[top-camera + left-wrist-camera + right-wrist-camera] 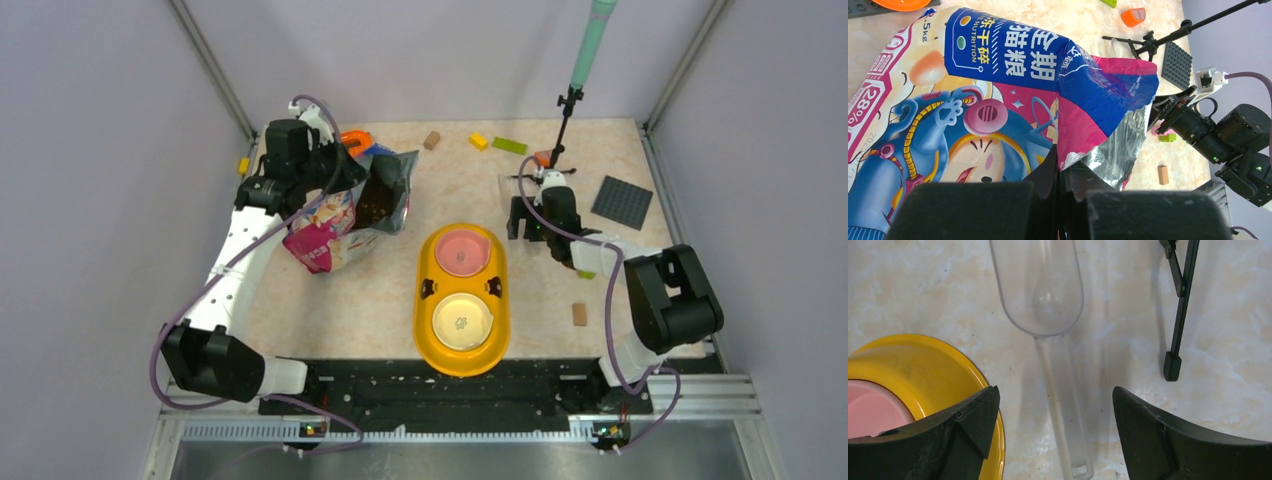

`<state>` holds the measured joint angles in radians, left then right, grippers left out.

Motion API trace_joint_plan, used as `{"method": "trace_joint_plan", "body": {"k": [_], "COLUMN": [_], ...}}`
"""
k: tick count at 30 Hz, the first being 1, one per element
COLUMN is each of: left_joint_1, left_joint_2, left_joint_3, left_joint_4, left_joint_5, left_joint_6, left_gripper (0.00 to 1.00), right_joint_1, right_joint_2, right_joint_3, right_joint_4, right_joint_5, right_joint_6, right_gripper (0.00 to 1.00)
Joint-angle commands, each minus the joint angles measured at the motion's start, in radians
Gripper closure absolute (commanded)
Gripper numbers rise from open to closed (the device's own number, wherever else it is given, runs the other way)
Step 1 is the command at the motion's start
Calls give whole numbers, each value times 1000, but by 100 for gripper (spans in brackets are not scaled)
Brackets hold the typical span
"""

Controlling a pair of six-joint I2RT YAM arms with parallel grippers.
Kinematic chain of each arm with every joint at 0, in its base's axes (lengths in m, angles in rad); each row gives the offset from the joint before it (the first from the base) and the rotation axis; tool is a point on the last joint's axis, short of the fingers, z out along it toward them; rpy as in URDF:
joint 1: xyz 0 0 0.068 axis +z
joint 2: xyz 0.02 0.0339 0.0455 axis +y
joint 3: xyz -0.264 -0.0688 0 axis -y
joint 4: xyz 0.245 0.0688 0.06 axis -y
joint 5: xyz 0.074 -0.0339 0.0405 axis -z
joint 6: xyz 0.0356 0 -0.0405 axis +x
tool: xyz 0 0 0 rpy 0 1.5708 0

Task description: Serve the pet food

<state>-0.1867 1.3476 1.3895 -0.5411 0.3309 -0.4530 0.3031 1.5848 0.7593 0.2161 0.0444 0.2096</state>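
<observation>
Pale lilac-grey walls close in the left, right and far sides of the scene. Between them lies the desk, a beige, marbled, faintly glossy top. A black base plate and a ribbed metal rail run along the bottom of the overhead frame.

In the upper left of that frame sits the glossy magenta-and-blue bag, leaning over with its silver-lined mouth turned toward the centre. The pet food shows as a dark brown mass inside that open mouth. The left fingers are pressed together on a fold of the bag's edge, seen at the bottom of the left wrist view.

At the centre is a yellow oval feeder, holding a pink bowl farther back and a cream bowl nearer the arms.

In the upper right a thin black stand carries a teal pole, and a dark grey studded plate lies flat near it.

A clear plastic scoop lies on the desk just right of the feeder. The right fingers are spread wide apart, one on either side of its handle, and grip nothing.

Scattered along the top of the frame are a tan block, a yellow brick and a green brick. Another tan block lies lower right.
</observation>
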Motion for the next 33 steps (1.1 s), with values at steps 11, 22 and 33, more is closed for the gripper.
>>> {"method": "trace_joint_plan", "body": {"k": [11,22,33], "left_joint_1": [-9,-10,-10], "left_joint_2": [-15,-25,-24], "left_joint_3": [-35,-42,-37], "left_joint_4": [86,92,70], "left_joint_5": [-3,-10,-11], "left_joint_6": [-5,-6,18], "left_gripper": [100,100,100], "right_joint_1": [40,65,68], "right_joint_2": [58,169,102], "right_joint_3": [-5,100,30], "right_joint_4": [73,10,11], "right_joint_5": [88,141,60], "right_joint_6": [67,59,107], "right_gripper": [21,37,100]}}
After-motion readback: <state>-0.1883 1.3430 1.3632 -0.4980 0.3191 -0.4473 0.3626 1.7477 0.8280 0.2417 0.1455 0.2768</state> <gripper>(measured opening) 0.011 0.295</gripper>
